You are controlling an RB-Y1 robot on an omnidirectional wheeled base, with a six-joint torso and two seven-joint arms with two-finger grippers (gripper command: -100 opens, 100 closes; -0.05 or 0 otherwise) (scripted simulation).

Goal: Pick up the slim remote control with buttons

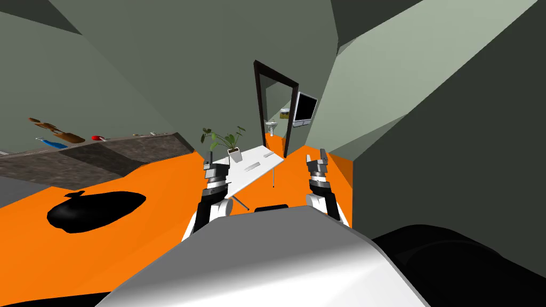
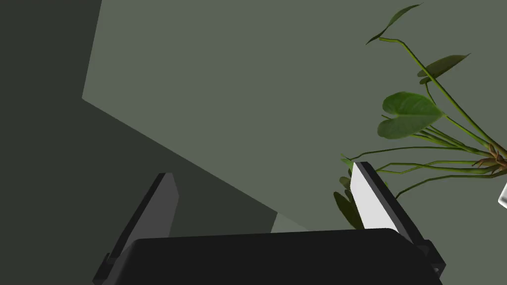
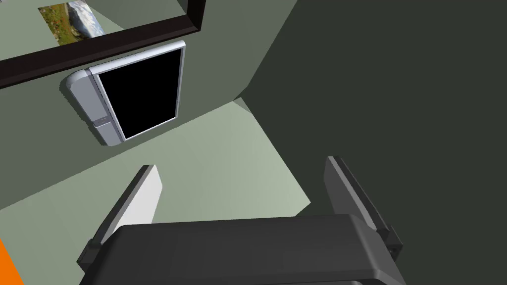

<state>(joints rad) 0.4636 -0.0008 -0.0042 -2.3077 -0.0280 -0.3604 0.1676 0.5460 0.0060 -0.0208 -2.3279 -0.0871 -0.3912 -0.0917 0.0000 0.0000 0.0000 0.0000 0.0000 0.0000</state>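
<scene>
A white table (image 1: 241, 178) stands a short way ahead on the orange floor. Two slim grey objects lie on it, one near the middle (image 1: 251, 166) and one at the far end (image 1: 268, 154); I cannot tell which is the remote. Both arms are raised in front of me. My left gripper (image 1: 209, 158) (image 2: 265, 193) is open and empty beside the table's left edge, close to the potted plant (image 1: 230, 145) (image 2: 421, 114). Right of the table, my right gripper (image 1: 316, 156) (image 3: 242, 188) is open and empty, apart from the table.
Behind the table is a dark-framed doorway (image 1: 274, 106), with a wall screen (image 1: 305, 109) (image 3: 136, 94) to its right. A dark counter (image 1: 90, 154) with small items runs along the left. A black patch (image 1: 96, 208) lies on the floor, left. A dark wall (image 1: 453, 160) is close on the right.
</scene>
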